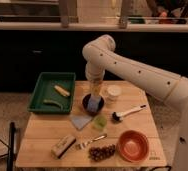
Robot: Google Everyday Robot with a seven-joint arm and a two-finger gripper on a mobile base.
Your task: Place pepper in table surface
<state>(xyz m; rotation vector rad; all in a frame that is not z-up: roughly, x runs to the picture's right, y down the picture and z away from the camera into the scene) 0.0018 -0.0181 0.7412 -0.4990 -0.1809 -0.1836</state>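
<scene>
I had the tool [93, 98] hanging high at the end of the white arm [137, 70], right over a small dark round bowl [93, 105] that held something blue. Whether the tool was open or closed I could not tell from my feed, and I saw nothing in it that I could name.

The slim, slightly curved yellowish-green pepper [52, 102] lay well off to the tool's left as the camera saw it, inside the dark green rectangular tray [57, 75], near that tray's front edge. A shorter, brighter yellow stubby piece [62, 90] lay in the same tray, a little behind the pepper and apart from it. The tray sat on the light wooden plank bench [42, 135], at its far left corner.

Just right of the tool stood a white round cup [112, 93]. Nearer to the camera than the tool were a grey-blue cloth [80, 121] and a small pale green cup [99, 121], and to the right of those a brush with a white handle [128, 113]. Along the front of the bench, well apart from the tool, I saw a tan block [63, 146], a fork [91, 142], a bunch of dark grapes [102, 151] and an orange bowl [133, 145].
</scene>
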